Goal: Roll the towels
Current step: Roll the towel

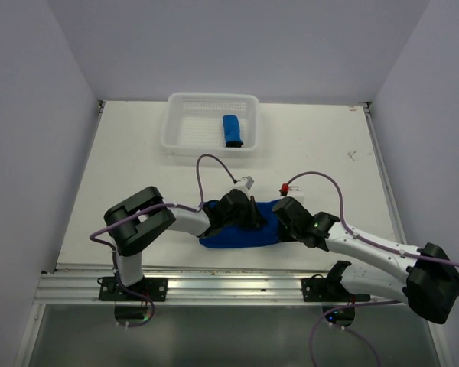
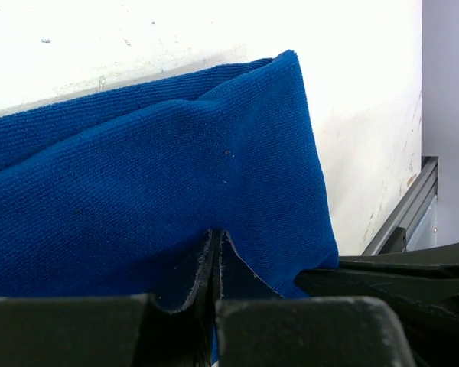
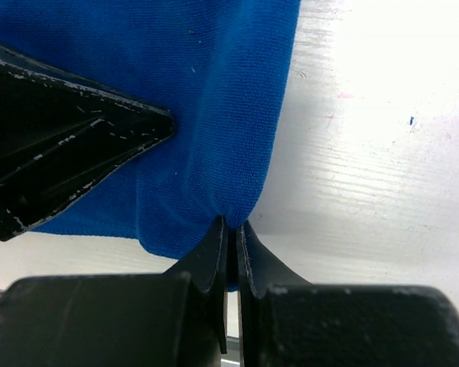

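**Towel pinched from both sides at the near edge**

Loose towel [image 1: 241, 232] lying crumpled on the white table [image 1: 138, 160], royal blue, close to the near edge and just ahead of the metal rail [image 1: 214, 284]. Bunched into a low strip between the two arms. Not yet rolled: just folds and wrinkles.

Left gripper [image 2: 217, 237] clamped down on it, jaws pressed together with only a sliver of gap, a little ridge of blue cloth drawn up into the tips. From that wrist: ribbed fabric spreading away wide, one corner reaching toward the far side, white table beyond.

Right gripper [image 3: 232, 225] likewise closed to a narrow slit, nipping the curved edge of the same cloth at a tucked-under fold. To one side of it, pale table with faint scuffs. To the other, the black angular body of the other arm's tool, lying right against the blue.

From above, both wrists meeting over the towel's right half, very near each other. Left arm reaching in from the left, right arm from the right.

Over at the far side: white plastic basket [image 1: 176, 126], perforated walls, standing near the table's back edge. Inside, toward its right half, rolled towel [image 1: 232, 131], same blue, wound into a short tight bundle, lying lengthwise front to back. Well apart from the action down front.
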